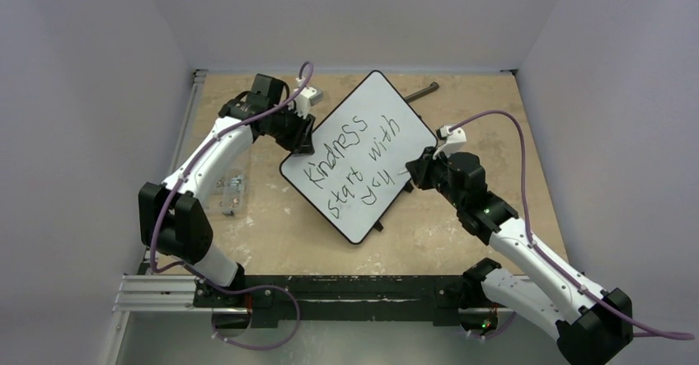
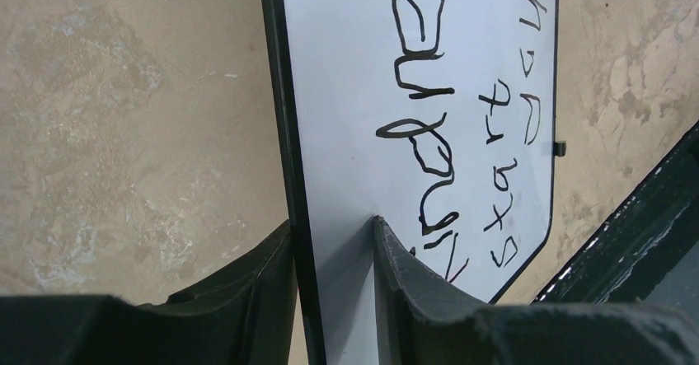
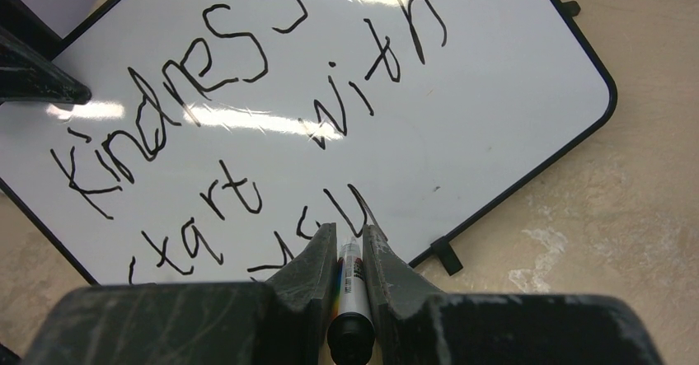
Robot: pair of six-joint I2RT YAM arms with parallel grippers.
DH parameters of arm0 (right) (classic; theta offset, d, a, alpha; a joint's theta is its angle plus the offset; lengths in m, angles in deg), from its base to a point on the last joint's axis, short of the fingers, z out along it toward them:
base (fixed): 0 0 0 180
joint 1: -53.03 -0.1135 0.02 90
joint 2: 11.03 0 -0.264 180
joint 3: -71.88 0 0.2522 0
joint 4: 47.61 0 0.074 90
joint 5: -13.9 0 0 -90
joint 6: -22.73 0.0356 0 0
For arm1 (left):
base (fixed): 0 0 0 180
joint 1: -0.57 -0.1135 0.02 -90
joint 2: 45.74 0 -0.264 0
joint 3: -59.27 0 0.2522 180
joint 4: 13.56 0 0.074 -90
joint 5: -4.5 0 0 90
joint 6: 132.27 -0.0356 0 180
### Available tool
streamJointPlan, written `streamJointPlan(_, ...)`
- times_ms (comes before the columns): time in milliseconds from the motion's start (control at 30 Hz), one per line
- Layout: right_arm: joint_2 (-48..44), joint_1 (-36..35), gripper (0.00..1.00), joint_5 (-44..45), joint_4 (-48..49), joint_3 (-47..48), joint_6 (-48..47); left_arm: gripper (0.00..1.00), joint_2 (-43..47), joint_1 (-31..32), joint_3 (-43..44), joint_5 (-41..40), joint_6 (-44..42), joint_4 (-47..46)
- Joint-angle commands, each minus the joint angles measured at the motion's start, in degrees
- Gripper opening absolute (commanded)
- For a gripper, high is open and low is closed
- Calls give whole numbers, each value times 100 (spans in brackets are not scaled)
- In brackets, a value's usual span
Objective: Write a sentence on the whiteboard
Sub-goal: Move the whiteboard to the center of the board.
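Because writing shoves the glossy white black-rimmed whiteboard (image 1: 372, 95), the left gripper (image 2: 331, 233) clamps its edge; the right gripper (image 3: 348, 231) pinches a white marker (image 3: 351, 273)

The whiteboard (image 1: 372, 91) is glossy white with a thin black rim, rounded corners and small black feet; it is raised above mid-table (image 1: 511, 134), turned diagonally, one corner pointing away; the sentence (image 1: 354, 163) runs in black handwriting, "Kindness" above "start with"; a short third line below is hard to read.
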Motion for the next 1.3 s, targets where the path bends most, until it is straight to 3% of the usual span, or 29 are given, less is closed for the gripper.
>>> streamJointPlan(0, -58, 32, 0, -55, 132, -20, 54, 35, 223, 103, -182, -342, -525, 406)
streamJointPlan(300, -22, 31, 0, -43, 141, 7, 65, 40, 368, 102, -204, -204, -501, 358)
streamJointPlan(767, -114, 33, 0, 179, 10, 214, -7, 38, 111, 313, 104, 103, -39, 401)
streamJointPlan(1033, -179, 94, 0, 752, -408, 734, -258, 36, -50, 547, -158, 575, 1123, -727)
streamJointPlan(1267, -360, 278, 0, 1113, -693, 983, -269, 35, -804, 1084, 475, 493, 1247, -898)
